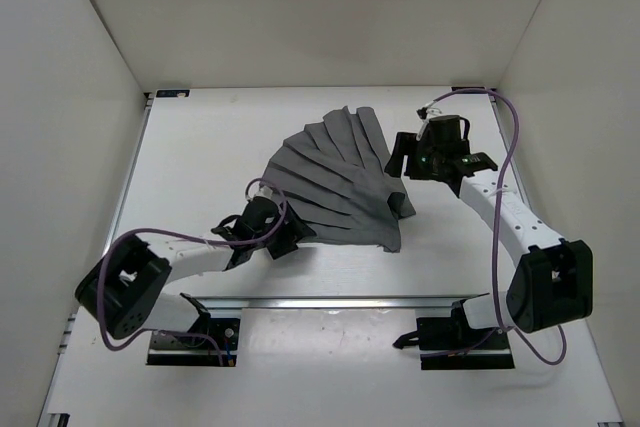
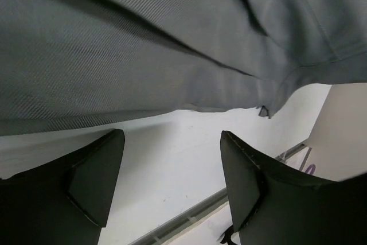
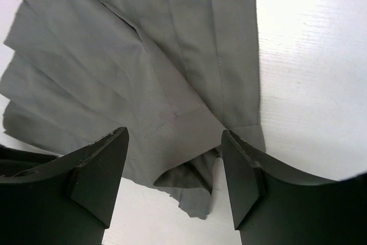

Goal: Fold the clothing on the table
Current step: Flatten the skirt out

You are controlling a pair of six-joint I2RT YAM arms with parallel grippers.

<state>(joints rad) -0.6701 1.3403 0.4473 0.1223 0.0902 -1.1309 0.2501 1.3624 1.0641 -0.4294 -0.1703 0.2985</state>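
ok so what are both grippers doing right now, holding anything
left gripper: open, holding nothing, just short of the skirt
right gripper: open, holding nothing, over the skirt

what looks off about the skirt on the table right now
The clothing lies crooked on the table, its pleats splayed like a fan. At its narrow end, a corner flap looks crumpled and doubled over, just ahead of the open right gripper. Nothing looks torn or spilled.

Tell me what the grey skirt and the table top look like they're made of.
The skirt looks like matte woven cloth: a fine diagonal weave and stitched pleats show up close. The table looks like smooth white board, perhaps laminate; hard to confirm.
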